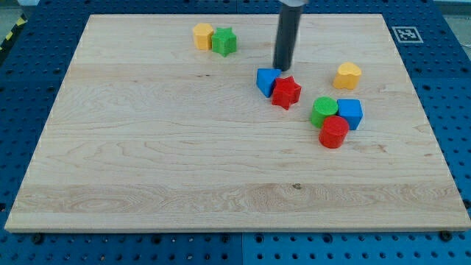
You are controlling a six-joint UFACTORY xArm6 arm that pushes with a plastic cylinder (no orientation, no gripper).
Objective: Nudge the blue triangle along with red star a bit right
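Observation:
The blue triangle point(266, 80) lies on the wooden board point(147, 147) a little above centre, touching the red star point(286, 92) at its lower right. My tip point(282, 69) ends just above the blue triangle's upper right corner and just above the red star, very close to both; whether it touches them I cannot tell.
A yellow block point(202, 35) and a green star point(224, 41) sit together at the view's top. A yellow block point(347, 75) lies at the right. A green cylinder point(324, 110), a blue cube point(350, 113) and a red cylinder point(334, 132) cluster right of the red star.

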